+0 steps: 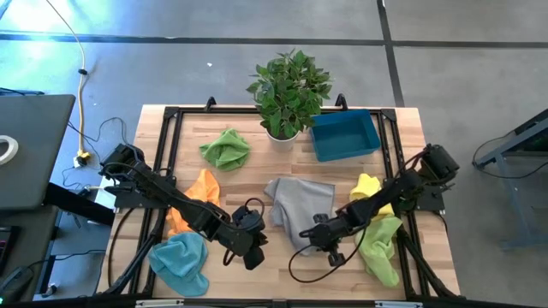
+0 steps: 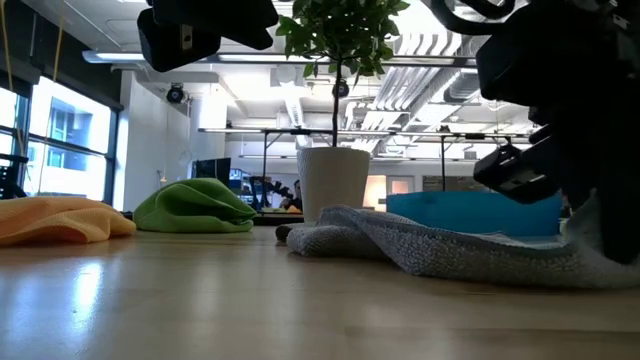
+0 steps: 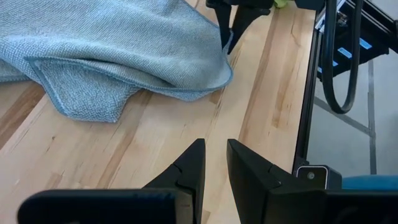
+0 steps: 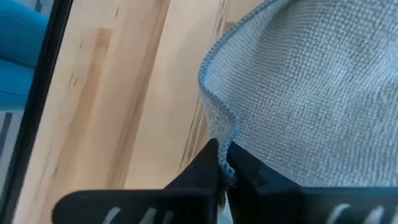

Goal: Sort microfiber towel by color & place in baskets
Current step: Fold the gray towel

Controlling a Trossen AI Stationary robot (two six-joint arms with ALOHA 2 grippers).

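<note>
The right gripper (image 4: 224, 163) is pinched on the hem of the grey towel (image 1: 300, 204), at the towel's 6 o'clock edge near the bench (image 1: 282, 274) centre. The left gripper (image 3: 214, 163) stands narrowly parted and holds nothing, over bare wood at the grey towel's 8 o'clock side.

Towel positions, high view, referenced to bench centre:
- green towel (image 1: 226, 149): 11 o'clock.
- orange towel (image 1: 199, 190): 9 o'clock, partly under the left arm.
- teal towel (image 1: 181, 262): 8 o'clock, at the near edge.
- yellow towel (image 1: 366, 185): 3 o'clock, under the right arm.
- lime towel (image 1: 382, 246): 4 o'clock.

The blue basket (image 1: 346, 135) sits at 1 o'clock, just beside the white plant pot (image 2: 334, 182), and contains no towel.
</note>
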